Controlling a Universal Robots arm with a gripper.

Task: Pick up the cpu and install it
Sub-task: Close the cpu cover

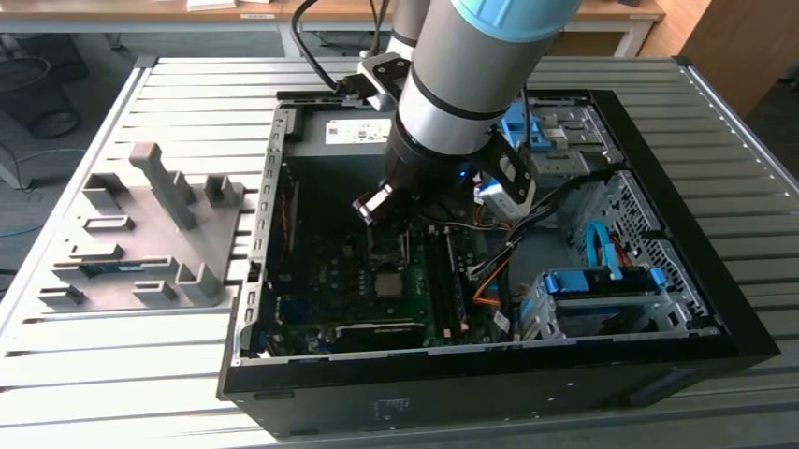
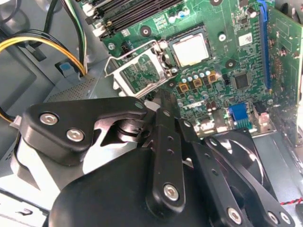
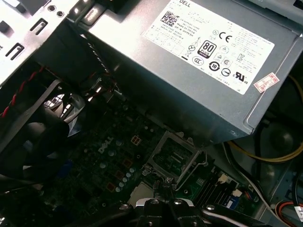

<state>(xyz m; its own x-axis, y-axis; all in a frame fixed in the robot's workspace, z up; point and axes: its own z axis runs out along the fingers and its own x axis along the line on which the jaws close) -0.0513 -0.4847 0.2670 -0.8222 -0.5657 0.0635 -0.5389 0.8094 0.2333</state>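
Black gripper (image 2: 163,101) linkage is sitting nearest the lens, fingertips meeting together, gripping nothing. Cpu (image 2: 191,49) is lying flat in its motherboard socket, square, no long axis, just beyond the fingertips. Retention frame (image 2: 137,71) is standing open beside it. First wrist view is adding 1 power supply (image 3: 189,61).

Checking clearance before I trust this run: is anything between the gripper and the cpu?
Nothing visible. In the second wrist view the cpu lies uncovered in its socket, with the retention frame hinged open beside it and the gripper near that frame.
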